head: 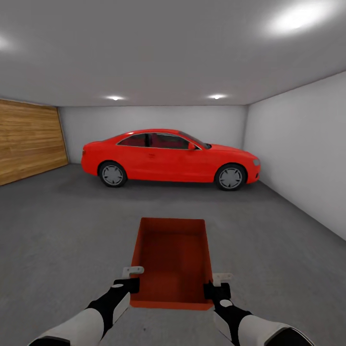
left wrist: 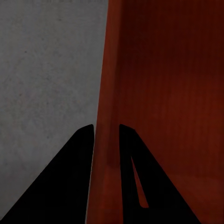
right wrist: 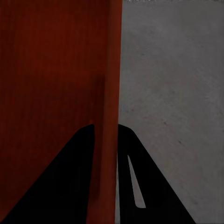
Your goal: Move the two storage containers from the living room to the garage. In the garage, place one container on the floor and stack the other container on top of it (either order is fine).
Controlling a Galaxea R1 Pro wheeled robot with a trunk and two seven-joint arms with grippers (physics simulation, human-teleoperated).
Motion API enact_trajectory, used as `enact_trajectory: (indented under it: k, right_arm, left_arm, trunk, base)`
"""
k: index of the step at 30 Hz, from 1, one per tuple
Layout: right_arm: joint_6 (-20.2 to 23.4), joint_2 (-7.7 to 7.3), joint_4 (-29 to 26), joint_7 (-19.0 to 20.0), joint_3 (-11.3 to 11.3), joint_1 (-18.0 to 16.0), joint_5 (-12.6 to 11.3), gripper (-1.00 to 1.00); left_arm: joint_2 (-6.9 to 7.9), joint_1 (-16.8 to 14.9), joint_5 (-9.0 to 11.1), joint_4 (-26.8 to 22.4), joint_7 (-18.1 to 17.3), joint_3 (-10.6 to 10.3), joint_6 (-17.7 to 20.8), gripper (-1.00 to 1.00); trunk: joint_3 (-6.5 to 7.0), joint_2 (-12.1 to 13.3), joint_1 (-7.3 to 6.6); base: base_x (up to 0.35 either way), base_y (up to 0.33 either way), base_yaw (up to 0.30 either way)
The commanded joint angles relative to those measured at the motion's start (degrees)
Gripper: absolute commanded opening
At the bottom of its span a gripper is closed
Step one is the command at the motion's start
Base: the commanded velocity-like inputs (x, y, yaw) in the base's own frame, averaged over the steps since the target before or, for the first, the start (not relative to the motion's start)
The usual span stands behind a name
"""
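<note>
Orange-red rectangular open-topped storage container (head: 173,259) at lower centre of the head view, held above the floor between both arms, long axis pointing toward the car.

Garage: dark grey rough concrete floor (head: 62,230) across the lower half; pale grey walls (head: 302,149) at back and right; wood-plank panel (head: 29,142) at the left edge; ceiling lights glowing up top.

Glossy red coupe (head: 168,161), side-on at mid-frame, parked by the back wall, well apart from the container.

Left claw (head: 133,273) closed on the container's left wall near its near corner; in the left wrist view the black fingers (left wrist: 70,177) straddle that wall.

Right claw (head: 220,279) clamped on the right wall likewise; fingers (right wrist: 70,177) either side of it.
</note>
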Motion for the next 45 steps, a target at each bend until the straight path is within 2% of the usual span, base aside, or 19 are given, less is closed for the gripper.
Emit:
enact_trajectory:
  k: [1,45]
  right_arm:
    - [-0.04,0.03,-0.02,0.02,-1.87,-0.04,0.35,-1.00]
    - [-0.04,0.03,-0.02,0.03,-1.87,-0.03,0.35,-1.00]
  left_arm:
    - [0.31,-0.04,-0.14,-0.24,0.74,1.16,0.39,-1.00]
    - [0.29,-0.04,-0.14,-0.25,0.74,1.16,0.39,-1.00]
  trunk:
    - [-0.09,-0.07,0.05]
    - [-0.09,-0.07,0.05]
  base:
    - [0.321,0.000,0.000]
    - [0.321,0.000,0.000]
